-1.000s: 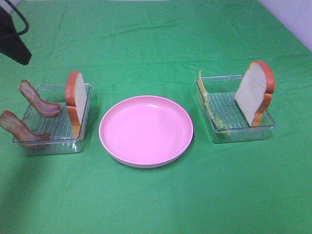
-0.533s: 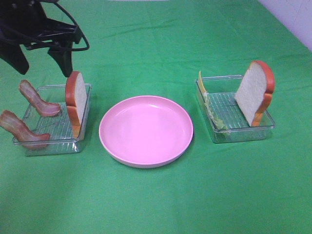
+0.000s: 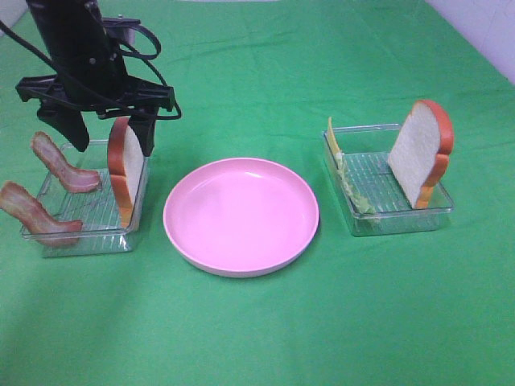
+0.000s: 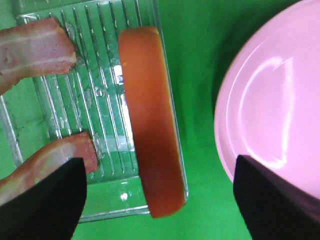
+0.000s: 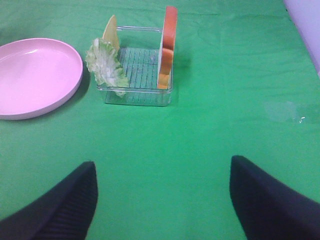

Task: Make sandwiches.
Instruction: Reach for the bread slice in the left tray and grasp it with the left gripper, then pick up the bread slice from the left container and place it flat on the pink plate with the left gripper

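The left arm reaches in from the far left and points its left gripper (image 3: pixel 111 143) straight down over the left tray (image 3: pixel 80 233), jaws spread wide and holding nothing, one finger on each side of the upright left bread slice (image 3: pixel 127 165); whether either finger touches it I cannot tell. That slice stands on edge against the tray's right wall, with two bacon strips (image 3: pixel 60 165) leaning toward the tray's left side. The pink plate (image 3: pixel 241 215) sits just right of this tray, with a narrow strip of green cloth (image 3: pixel 257 338) between them. The right tray (image 3: pixel 394 217) lies beyond the plate, its right bread slice (image 3: pixel 418 157) tilted against the right wall. Wide bare cloth lies near and far of all three. Only the right wrist view shows the right gripper (image 5: pixel 162 200), wide open and empty above bare cloth, and shows the lettuce (image 5: pixel 106 67) and cheese (image 5: pixel 111 27) plainly at the tray's plate-side wall.
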